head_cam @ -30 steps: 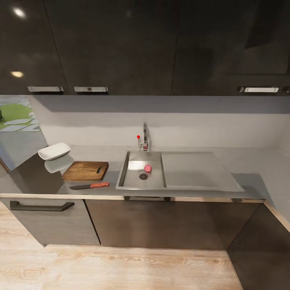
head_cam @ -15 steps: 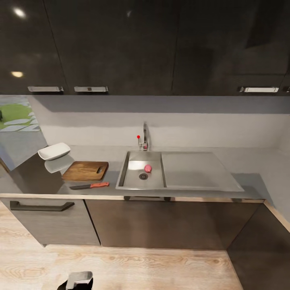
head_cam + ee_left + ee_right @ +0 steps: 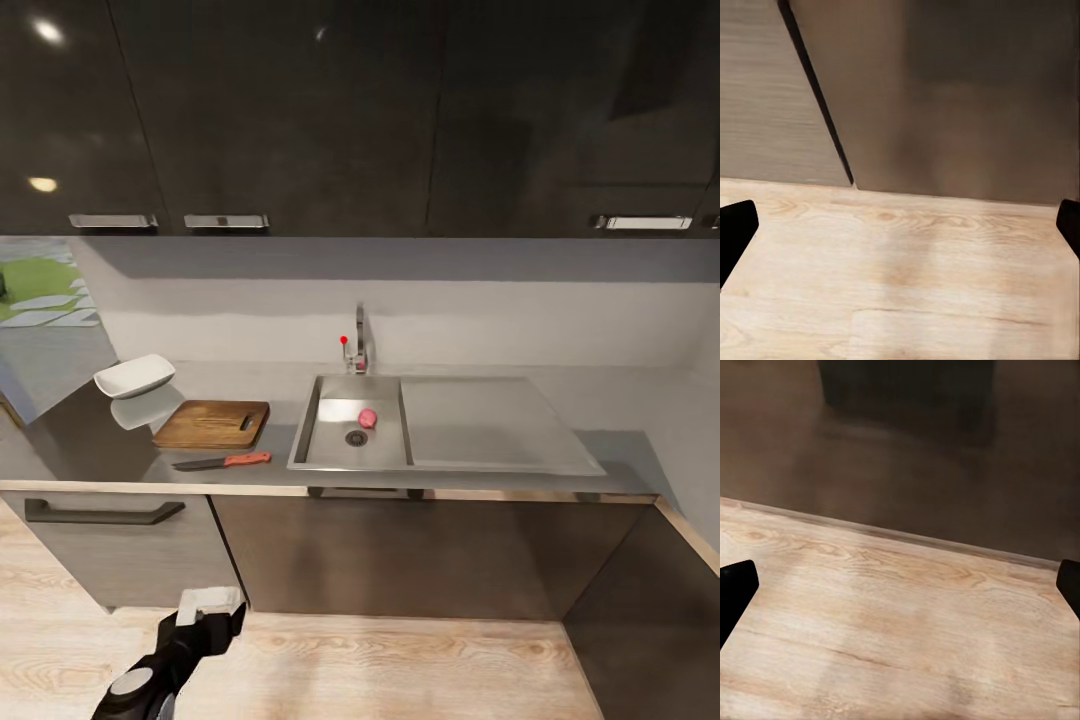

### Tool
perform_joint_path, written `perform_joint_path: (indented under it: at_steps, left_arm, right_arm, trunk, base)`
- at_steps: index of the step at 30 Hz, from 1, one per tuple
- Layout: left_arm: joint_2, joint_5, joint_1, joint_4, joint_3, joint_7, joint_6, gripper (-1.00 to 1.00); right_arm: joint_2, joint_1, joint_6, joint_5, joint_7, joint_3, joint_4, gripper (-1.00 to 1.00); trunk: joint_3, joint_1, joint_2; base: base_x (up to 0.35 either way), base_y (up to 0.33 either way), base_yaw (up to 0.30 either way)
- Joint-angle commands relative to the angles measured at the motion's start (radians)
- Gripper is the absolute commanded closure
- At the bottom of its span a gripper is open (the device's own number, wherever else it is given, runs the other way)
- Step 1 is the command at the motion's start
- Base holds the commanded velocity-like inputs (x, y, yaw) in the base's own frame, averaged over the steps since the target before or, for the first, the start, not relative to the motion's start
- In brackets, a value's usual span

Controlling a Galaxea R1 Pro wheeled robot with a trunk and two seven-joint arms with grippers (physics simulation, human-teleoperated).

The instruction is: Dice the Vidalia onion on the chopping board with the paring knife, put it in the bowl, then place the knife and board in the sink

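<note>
Down in the sink [image 3: 330, 440] we see the pinkish Vidalia onion [image 3: 368, 418] lying on the basin floor, just beside the round drain [image 3: 356, 438], with the flat drainboard [image 3: 490, 425] alongside and the chrome tap [image 3: 358, 345] with its red knob behind. To the sink's left on the desk [image 3: 620, 440] sit the chopping board [image 3: 212, 424], bare on top, the paring knife [image 3: 221, 461] just in front of it with its red handle toward the sink, and the white bowl [image 3: 134, 375] behind the board's far corner; we cannot tell what the bowl holds.

From the head view our left gripper [image 3: 208, 603] hangs low over the wooden floor [image 3: 420, 665], in front of the dark drawers [image 3: 120, 545] and well apart from everything on the desk.

From the left wrist view our left jaws stand spread wide, one dark fingertip [image 3: 735, 232] at each edge, with floor planks and cabinet fronts [image 3: 945, 90] between. From the right wrist view our right gripper [image 3: 900, 589] has its jaws likewise spread, over floor meeting a dark cabinet base [image 3: 907, 442].
</note>
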Motion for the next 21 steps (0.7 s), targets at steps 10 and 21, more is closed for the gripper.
perform_joint_path:
  at_steps: [10,21]
  left_arm:
    - [-0.029,0.002,-0.254,-0.061,0.000,0.002,0.185,-1.00]
    - [-0.083,0.001,-0.582,0.005,-0.006,0.002,0.354,-1.00]
  right_arm:
    - [-0.001,0.000,0.000,0.009,-0.006,-0.001,-0.001,-1.00]
    - [-0.004,0.000,0.000,0.009,-0.006,-0.002,-0.001,-1.00]
  trunk:
    - [-0.002,0.001,-0.002]
    - [-0.002,0.001,-0.002]
  base:
    - [0.000,0.000,0.000]
    - [0.000,0.000,0.000]
